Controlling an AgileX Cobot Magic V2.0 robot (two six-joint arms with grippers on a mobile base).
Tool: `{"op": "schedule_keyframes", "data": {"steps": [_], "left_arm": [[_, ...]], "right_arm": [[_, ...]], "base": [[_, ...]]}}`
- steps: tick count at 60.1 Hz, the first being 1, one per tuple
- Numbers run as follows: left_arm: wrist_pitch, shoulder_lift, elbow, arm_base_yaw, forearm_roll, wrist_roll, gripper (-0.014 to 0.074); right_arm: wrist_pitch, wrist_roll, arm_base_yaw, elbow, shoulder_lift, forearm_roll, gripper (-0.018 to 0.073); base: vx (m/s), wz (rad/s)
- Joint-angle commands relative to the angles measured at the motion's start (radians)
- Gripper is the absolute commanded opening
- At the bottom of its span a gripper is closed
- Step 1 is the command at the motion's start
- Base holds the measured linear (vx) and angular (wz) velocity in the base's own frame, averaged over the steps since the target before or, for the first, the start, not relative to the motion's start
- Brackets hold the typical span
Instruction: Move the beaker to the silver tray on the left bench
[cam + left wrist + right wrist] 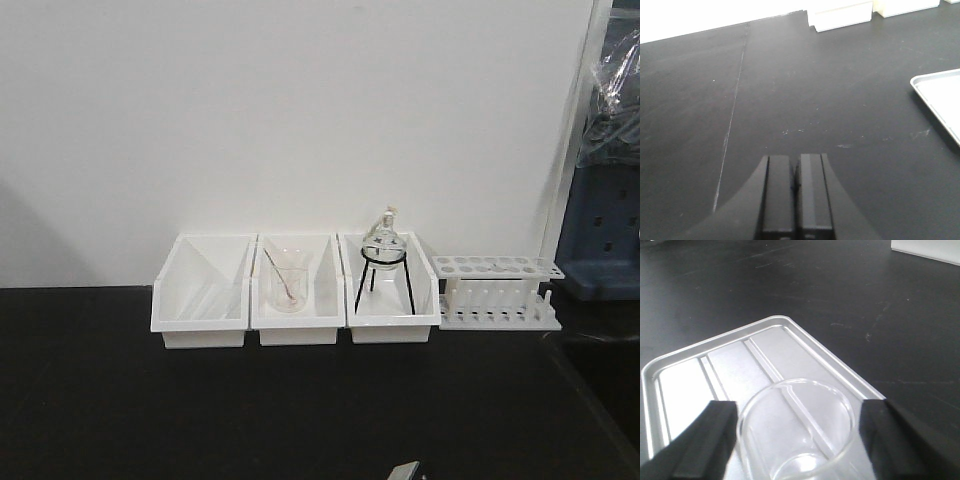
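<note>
Atop black bench (850, 285), silver tray (735, 360).

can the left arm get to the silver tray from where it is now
Probably yes. From the left wrist view, the silver tray lies just ahead and to the right, with only bare black bench between it and the shut left gripper.

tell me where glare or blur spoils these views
Front view: soft and dim, the glass flask hazy. Left wrist view: wall strip blown out white, closed fingers blurred. Right wrist view: silver tray glares bright, beaker and fingers out of focus.
</note>
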Motion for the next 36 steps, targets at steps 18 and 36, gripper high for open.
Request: {"op": "schedule_keyframes", "data": {"steps": [18, 36], "left_arm": [[-0.083, -0.007, 0.020, -0.007, -0.001, -0.002, 0.0001], [-0.083, -0.007, 0.020, -0.007, -0.001, -0.002, 0.0001]], "right_arm": [[-0.101, 0.009, -0.003, -0.017, -0.172, 0.049, 0.0599], [0.249, 0.382, -0.004, -0.008, -0.516, 0.076, 0.0297]], "base": [[0.00, 0.00], [0.00, 0.00]]}}
